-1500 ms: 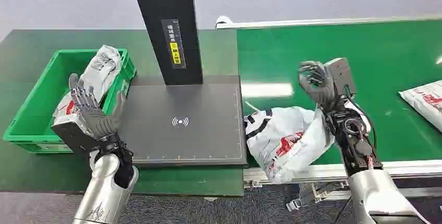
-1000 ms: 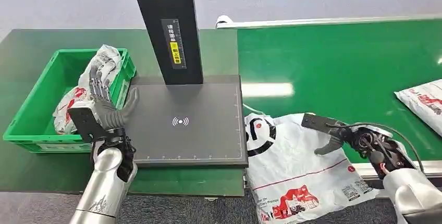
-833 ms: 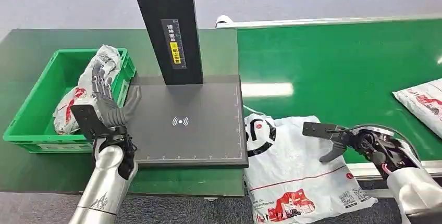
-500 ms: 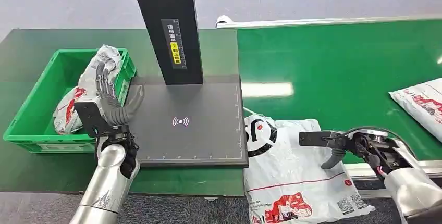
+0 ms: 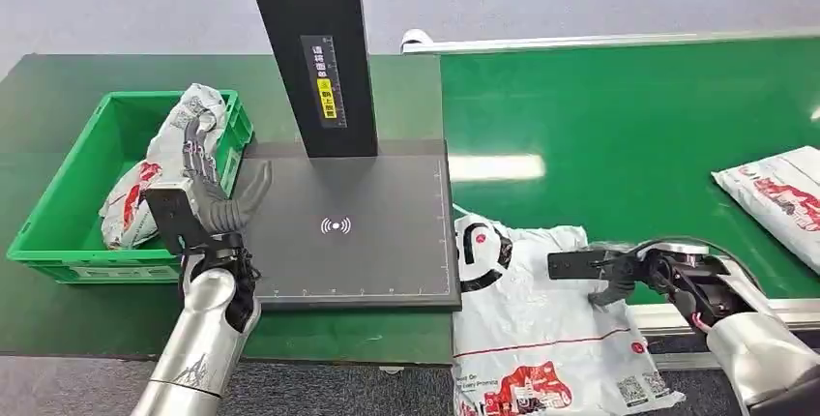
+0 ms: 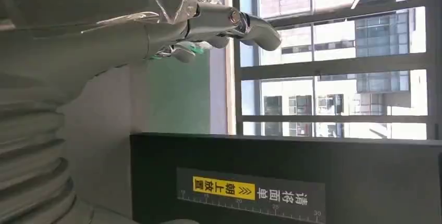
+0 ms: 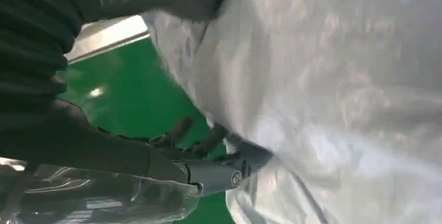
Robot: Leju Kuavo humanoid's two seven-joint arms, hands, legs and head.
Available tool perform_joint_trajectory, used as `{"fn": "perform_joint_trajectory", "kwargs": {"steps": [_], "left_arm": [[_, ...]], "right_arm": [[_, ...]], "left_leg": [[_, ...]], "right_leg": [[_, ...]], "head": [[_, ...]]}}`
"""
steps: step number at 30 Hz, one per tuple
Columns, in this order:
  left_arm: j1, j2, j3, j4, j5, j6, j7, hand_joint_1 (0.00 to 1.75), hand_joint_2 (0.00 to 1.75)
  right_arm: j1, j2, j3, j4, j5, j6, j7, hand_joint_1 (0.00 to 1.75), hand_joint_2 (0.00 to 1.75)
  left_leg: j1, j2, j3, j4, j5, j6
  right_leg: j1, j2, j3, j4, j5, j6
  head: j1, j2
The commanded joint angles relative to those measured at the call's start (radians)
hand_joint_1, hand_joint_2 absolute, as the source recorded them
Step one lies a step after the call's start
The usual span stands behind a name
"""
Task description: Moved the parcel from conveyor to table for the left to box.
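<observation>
One white parcel (image 5: 537, 314) with red and black print lies at the lower centre-right of the head view, draped over the near edge of the green conveyor (image 5: 629, 116) and hanging past its metal rail. Its long axis runs from the black-printed end, up near the scanner plate, down toward the bottom edge of the frame, where the red print and codes sit. My right hand (image 5: 619, 276) is on its right-hand margin, fingers curled into the plastic and clamped on it; the right wrist view shows my thumb and dark fingers (image 7: 208, 140) pressed into the white film.

Count of parcels in view: three. A second parcel (image 5: 774, 193) lies on the conveyor at the right edge of the frame, well apart from mine. One more parcel lies in the one green crate (image 5: 58, 203) at the left, on the dark green counter (image 5: 58, 97).

Between crate and parcel lies one black scanner plate (image 5: 348, 232) with a white wireless mark, carrying one black upright post (image 5: 314, 48) with a yellow label.

My left hand (image 5: 208, 193) is raised at the plate's left edge, just beside the crate, fingers spread apart and holding nothing.
</observation>
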State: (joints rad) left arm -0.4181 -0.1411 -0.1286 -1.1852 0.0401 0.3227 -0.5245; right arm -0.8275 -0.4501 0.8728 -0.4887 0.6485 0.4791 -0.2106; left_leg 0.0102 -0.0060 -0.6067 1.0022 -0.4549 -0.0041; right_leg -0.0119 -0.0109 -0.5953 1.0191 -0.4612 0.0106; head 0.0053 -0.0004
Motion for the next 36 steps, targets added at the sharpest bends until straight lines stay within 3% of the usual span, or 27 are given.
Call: {"fn": "perform_joint_trajectory", "kwargs": {"steps": [1, 18, 26, 28, 30, 31, 33, 36], "left_arm": [[-0.003, 0.007, 0.049, 0.049, 0.048, -0.057, 0.012, 0.0, 1.75], [0.014, 0.014, 0.078, 0.013, 0.051, -0.062, 0.008, 0.0, 1.75], [0.053, 0.002, 0.095, -0.04, 0.039, -0.059, 0.022, 0.0, 1.75], [0.08, -0.003, 0.1, -0.075, 0.03, -0.055, 0.03, 0.0, 1.75], [0.125, -0.009, 0.11, -0.124, 0.021, -0.047, 0.03, 0.0, 1.75], [0.158, -0.019, 0.117, -0.167, 0.001, -0.002, -0.011, 0.0, 1.75], [0.187, -0.029, 0.115, -0.212, -0.013, 0.066, -0.056, 0.0, 1.75], [0.193, -0.055, 0.117, -0.247, 0.002, 0.145, -0.131, 0.0, 1.75]], "right_arm": [[0.0, -0.018, 0.048, -0.063, -0.007, -0.027, 0.036, 1.75, 1.75], [0.014, -0.047, 0.027, -0.13, -0.026, -0.055, 0.052, 1.75, 1.75], [0.076, -0.041, -0.039, -0.197, -0.016, -0.19, 0.115, 1.75, 1.75], [0.096, -0.017, -0.09, -0.207, -0.001, -0.261, 0.122, 1.75, 1.75], [0.121, 0.079, -0.249, -0.208, -0.04, -0.417, 0.115, 1.75, 1.75], [0.155, 0.166, -0.421, -0.248, -0.145, -0.552, 0.059, 1.75, 1.75], [0.204, 0.217, -0.538, -0.37, -0.18, -0.63, 0.022, 1.75, 1.75], [0.305, 0.249, -0.688, -0.574, -0.271, -0.712, -0.115, 1.75, 1.75]], "left_leg": [[0.0, 0.001, 0.002, -0.001, 0.0, 0.0], [0.0, 0.002, 0.002, -0.002, 0.0, 0.0], [0.0, 0.002, 0.002, -0.002, -0.001, 0.0], [0.0, 0.002, 0.003, -0.002, -0.001, 0.0], [0.0, 0.003, 0.002, -0.002, -0.001, 0.0], [0.0, 0.008, 0.005, -0.003, -0.001, 0.0], [0.0, 0.011, 0.002, -0.003, -0.002, -0.001], [0.001, 0.01, 0.001, -0.002, -0.001, -0.001]], "right_leg": [[0.0, 0.001, 0.002, -0.001, 0.0, -0.001], [0.0, 0.003, 0.001, -0.001, 0.0, -0.001], [0.0, 0.002, 0.001, -0.002, 0.0, -0.001], [0.0, 0.003, 0.002, -0.002, 0.0, -0.001], [0.0, 0.004, 0.0, -0.001, 0.001, -0.001], [0.0, 0.009, 0.002, -0.003, 0.001, -0.001], [0.0, 0.011, 0.0, -0.002, 0.002, -0.001], [0.001, 0.009, -0.002, 0.0, 0.0, -0.001]], "head": [[0.0, 0.0], [0.0, 0.0], [0.0, 0.0], [0.0, 0.0], [0.0, 0.0], [0.0, 0.0], [0.0, 0.0], [0.0, 0.0]]}}
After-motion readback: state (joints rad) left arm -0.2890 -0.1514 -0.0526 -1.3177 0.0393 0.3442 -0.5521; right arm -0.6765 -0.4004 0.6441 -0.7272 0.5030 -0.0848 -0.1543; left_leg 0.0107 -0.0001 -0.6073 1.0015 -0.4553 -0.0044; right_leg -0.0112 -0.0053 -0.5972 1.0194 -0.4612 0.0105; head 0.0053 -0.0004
